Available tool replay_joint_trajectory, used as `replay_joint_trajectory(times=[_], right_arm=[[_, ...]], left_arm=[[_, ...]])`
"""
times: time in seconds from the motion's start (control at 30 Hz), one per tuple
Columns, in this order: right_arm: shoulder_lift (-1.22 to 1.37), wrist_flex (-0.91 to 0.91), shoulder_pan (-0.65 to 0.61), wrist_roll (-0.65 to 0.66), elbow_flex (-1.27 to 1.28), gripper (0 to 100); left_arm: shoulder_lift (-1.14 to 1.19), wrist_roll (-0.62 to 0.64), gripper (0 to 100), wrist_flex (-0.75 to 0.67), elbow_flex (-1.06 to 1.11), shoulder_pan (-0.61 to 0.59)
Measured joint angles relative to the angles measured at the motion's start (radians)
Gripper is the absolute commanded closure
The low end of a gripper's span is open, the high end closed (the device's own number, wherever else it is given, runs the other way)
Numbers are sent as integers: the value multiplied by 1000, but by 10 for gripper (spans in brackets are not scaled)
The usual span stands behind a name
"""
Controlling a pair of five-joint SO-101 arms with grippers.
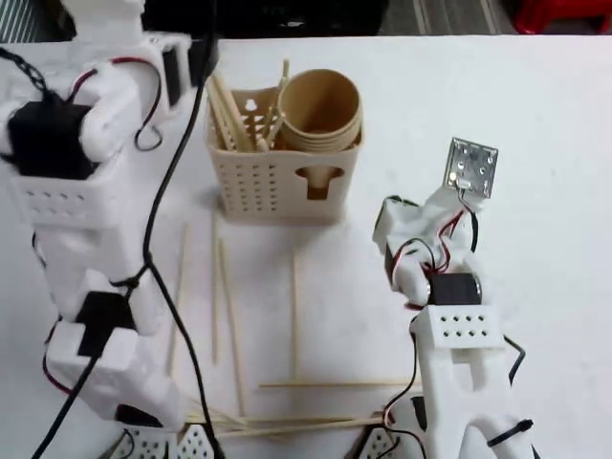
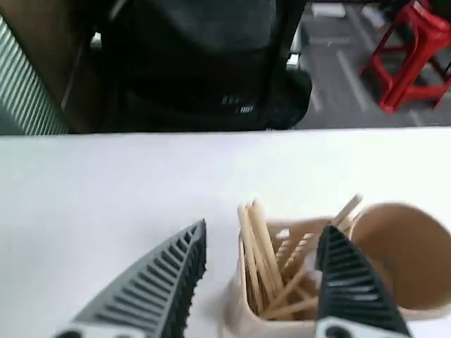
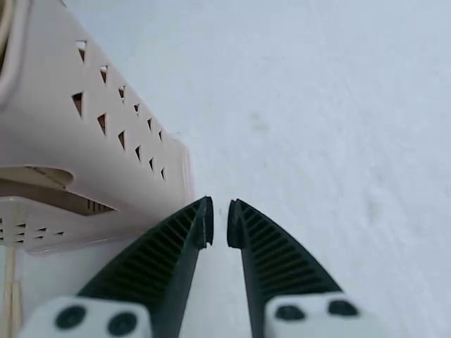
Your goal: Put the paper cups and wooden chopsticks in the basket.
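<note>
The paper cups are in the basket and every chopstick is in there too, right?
Not quite. The paper cups are in the basket, but not every chopstick: the high view shows loose chopsticks lying on the table.

Basket (image 1: 282,182) at far middle of desk (image 1: 535,143), loose chopsticks (image 1: 228,316) in front.
Paper cups (image 1: 320,110) stacked in basket's right part, standing chopsticks (image 1: 229,120) in its left part. Loose chopsticks lie on desk btwn the two arms, some crosswise nearest the arm bases. Left gripper (image 2: 264,231) above basket's left part; right gripper (image 3: 220,213) low, just beside basket's front-right corner.
</note>
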Motion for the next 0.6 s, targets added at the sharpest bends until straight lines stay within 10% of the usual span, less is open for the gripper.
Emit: replay_joint_trajectory(times=[0.6], right_arm=[[0,0,0,0,0,947]], left_arm=[[-511,-166,712,-34,1063,-89]])
